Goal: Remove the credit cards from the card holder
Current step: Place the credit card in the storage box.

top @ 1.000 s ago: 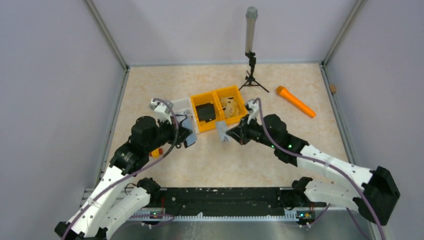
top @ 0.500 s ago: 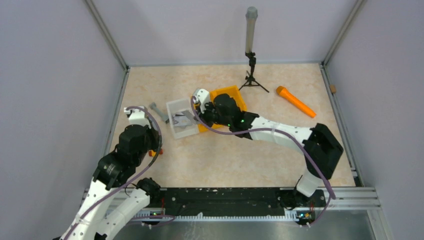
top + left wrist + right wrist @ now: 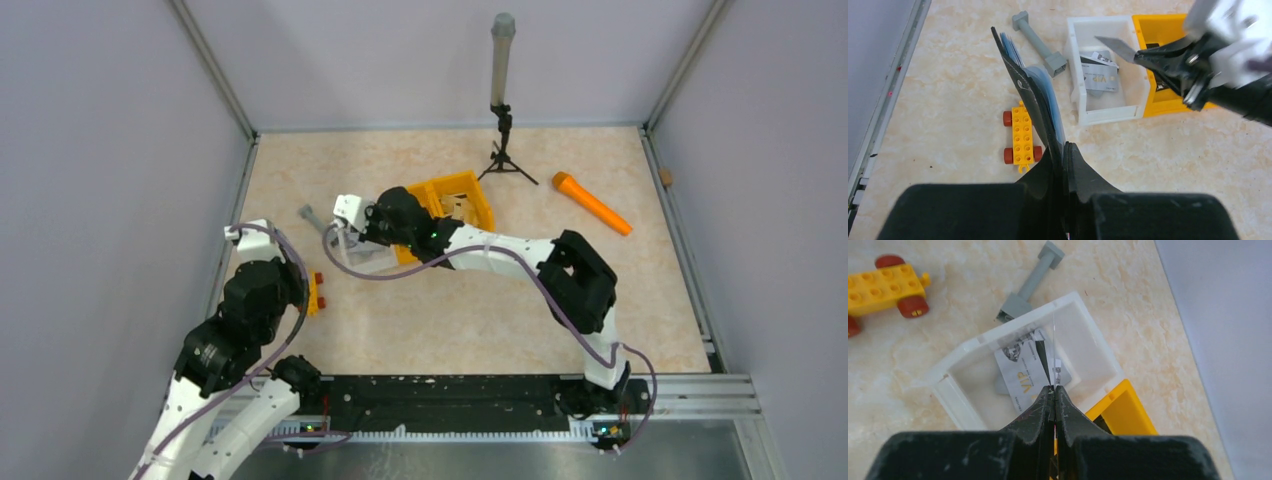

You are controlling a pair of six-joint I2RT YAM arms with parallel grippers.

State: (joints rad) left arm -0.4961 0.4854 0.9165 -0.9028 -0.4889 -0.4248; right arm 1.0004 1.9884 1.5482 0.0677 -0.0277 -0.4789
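Pale grey-lilac walls (image 3: 100,150) are closing in the left, top and right of the frame, metal posts (image 3: 212,70) slanting down from the upper corners. A beige marbled counter (image 3: 450,320) is filling the centre under soft, even light.

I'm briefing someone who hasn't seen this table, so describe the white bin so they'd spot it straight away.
Find the orange bin near the middle of the table; the white bin sits right beside it, on the left in the overhead view. It is the only white open-topped box there, with a silvery card marked VIP lying inside.
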